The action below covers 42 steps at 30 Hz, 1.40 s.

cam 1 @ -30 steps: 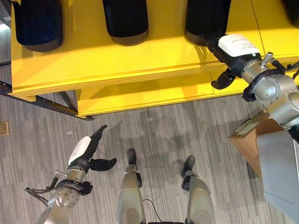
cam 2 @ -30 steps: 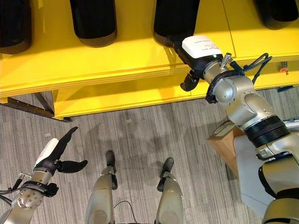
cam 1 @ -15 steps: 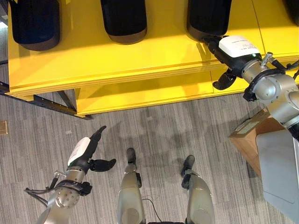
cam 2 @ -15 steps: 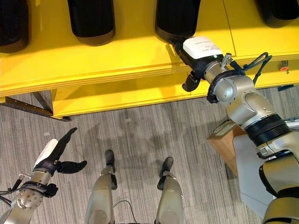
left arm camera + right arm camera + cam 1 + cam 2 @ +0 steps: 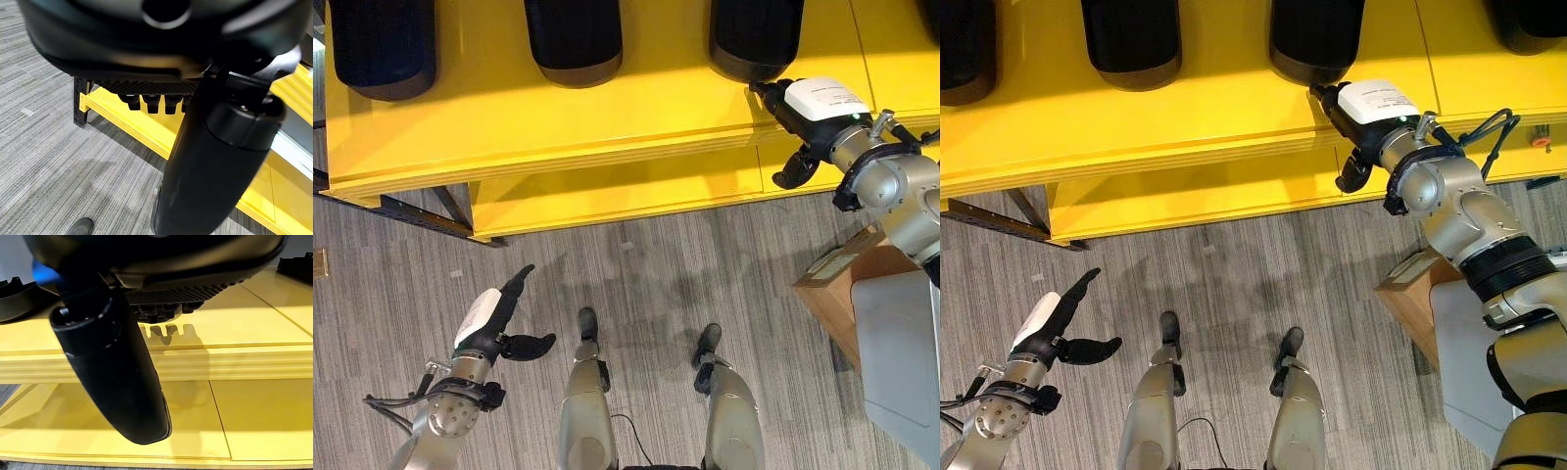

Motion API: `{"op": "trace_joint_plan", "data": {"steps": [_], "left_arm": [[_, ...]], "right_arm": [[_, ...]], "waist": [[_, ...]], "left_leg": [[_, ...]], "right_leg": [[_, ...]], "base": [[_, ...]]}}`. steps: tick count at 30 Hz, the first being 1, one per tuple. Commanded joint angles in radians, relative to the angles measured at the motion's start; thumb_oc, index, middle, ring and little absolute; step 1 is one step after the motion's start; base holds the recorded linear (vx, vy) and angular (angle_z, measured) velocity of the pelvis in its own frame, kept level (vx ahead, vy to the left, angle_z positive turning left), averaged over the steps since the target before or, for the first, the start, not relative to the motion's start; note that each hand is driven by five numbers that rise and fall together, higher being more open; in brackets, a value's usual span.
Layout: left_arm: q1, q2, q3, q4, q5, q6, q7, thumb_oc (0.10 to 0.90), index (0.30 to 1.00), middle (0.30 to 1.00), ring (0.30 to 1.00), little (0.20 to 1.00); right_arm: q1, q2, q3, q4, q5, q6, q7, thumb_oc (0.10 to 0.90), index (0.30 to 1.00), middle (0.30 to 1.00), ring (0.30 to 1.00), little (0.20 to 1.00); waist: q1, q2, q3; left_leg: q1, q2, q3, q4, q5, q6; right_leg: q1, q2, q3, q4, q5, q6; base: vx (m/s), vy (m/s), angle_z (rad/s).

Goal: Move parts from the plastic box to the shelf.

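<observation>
Right hand (image 5: 1368, 108) sits over the yellow shelf's (image 5: 558, 127) front edge, fingers straight, thumb hanging below, holding nothing. Four black parts on the top deck: nearest one (image 5: 756, 34) just beyond its fingertips, two more (image 5: 573, 39) (image 5: 382, 49) further left, fourth (image 5: 1528, 22) to its right. Left hand (image 5: 489, 318) low over the carpet, open, empty.

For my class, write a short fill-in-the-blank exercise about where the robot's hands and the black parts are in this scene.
1. The black parts lie on the ______ shelf.
2. The hand at the shelf's front edge is the robot's ______ hand.
3. The left hand, open and holding nothing, hangs over the grey ______.

Missing words: yellow; right; floor
</observation>
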<state>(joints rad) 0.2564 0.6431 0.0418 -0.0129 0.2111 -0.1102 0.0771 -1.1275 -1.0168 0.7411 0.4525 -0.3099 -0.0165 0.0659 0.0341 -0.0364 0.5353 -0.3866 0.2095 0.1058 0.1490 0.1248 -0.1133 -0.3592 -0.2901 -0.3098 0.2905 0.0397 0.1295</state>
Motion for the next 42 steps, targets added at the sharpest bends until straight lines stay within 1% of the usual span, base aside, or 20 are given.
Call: {"op": "trace_joint_plan", "data": {"steps": [1,10,21,34,42], "left_arm": [[0.062,0.053,0.067,-0.099,0.000,-0.049,0.061,0.900,1.000,1.000,1.000,1.000],[0.072,0.059,0.078,-0.093,-0.006,-0.051,0.068,0.900,1.000,1.000,1.000,1.000],[0.077,0.065,0.081,-0.089,-0.005,-0.051,0.066,0.900,1.000,1.000,1.000,1.000],[0.084,0.072,0.088,-0.081,-0.013,-0.051,0.075,0.900,1.000,1.000,1.000,1.000],[0.094,0.081,0.100,-0.074,-0.017,-0.054,0.080,0.900,1.000,1.000,1.000,1.000]], "right_arm": [[-0.232,-0.088,0.025,-0.003,0.009,-0.004,-0.065,0.900,1.000,1.000,1.000,1.000],[-0.298,-0.103,0.059,0.005,0.018,-0.009,-0.075,0.900,1.000,1.000,1.000,1.000],[-0.334,-0.110,0.087,0.022,0.020,-0.008,-0.078,0.900,1.000,1.000,1.000,1.000],[-0.381,-0.125,0.141,0.088,0.017,-0.004,-0.083,0.900,1.000,1.000,1.000,1.000],[-0.431,-0.129,0.180,0.164,0.021,-0.001,-0.093,0.900,1.000,1.000,1.000,1.000]], "waist": [[0.015,-0.033,-0.015],[0.018,-0.037,-0.015],[0.020,-0.040,-0.015],[0.023,-0.041,-0.015],[0.026,-0.040,-0.015]], "left_leg": [[0.065,0.078,0.004,0.061,-0.149,-0.028],[0.057,0.080,-0.003,0.066,-0.150,-0.027],[0.049,0.084,-0.008,0.067,-0.148,-0.029],[0.036,0.083,-0.015,0.066,-0.145,-0.029],[0.028,0.086,-0.019,0.063,-0.140,-0.030]], "right_leg": [[-0.086,0.009,0.066,0.039,-0.029,-0.005],[-0.095,0.013,0.066,0.054,-0.039,-0.007],[-0.101,0.015,0.063,0.063,-0.045,-0.011],[-0.120,0.018,0.061,0.080,-0.052,-0.012],[-0.134,0.021,0.058,0.095,-0.057,-0.014]], "base": [[0.00,0.000,0.00],[0.00,0.000,0.00],[0.00,0.000,0.00],[0.00,0.000,0.00],[0.00,-0.005,0.02]]}}
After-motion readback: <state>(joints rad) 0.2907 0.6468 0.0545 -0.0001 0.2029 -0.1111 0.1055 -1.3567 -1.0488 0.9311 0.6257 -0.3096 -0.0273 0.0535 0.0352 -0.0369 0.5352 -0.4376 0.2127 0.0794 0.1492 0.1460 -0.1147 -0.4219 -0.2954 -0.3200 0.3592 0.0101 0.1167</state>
